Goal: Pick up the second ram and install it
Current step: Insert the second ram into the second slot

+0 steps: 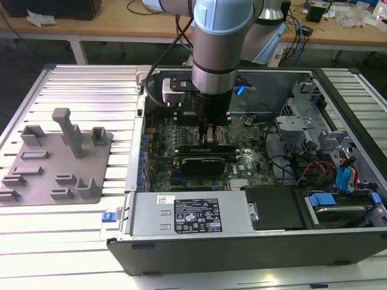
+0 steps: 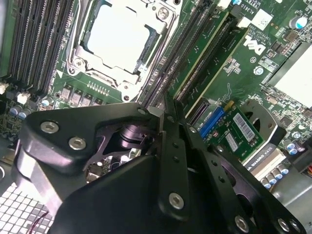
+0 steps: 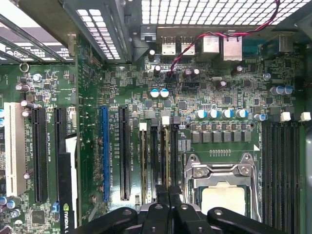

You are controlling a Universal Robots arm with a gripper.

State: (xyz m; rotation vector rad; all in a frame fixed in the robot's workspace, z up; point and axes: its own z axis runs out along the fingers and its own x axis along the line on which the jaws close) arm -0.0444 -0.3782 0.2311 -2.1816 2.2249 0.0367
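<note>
My gripper (image 1: 211, 133) reaches down into the open computer case (image 1: 242, 248), over the memory slots beside the processor socket (image 3: 222, 190). In both wrist views its black fingers (image 3: 161, 209) stand pressed close together in line with one slot. The second ram (image 3: 165, 156) shows edge-on as a thin tan strip standing in that slot, running from a white clip down to between my fingertips (image 2: 163, 114). The gripper looks shut on it. Its label and chips are hidden.
Another thin stick (image 3: 144, 161) stands two slots over. A black expansion card (image 1: 208, 162) lies just in front of the gripper. The grey fixture block (image 1: 57, 157) sits on the slatted table at the exterior view's left. The drive cage (image 1: 302, 115) and cables crowd the case's right.
</note>
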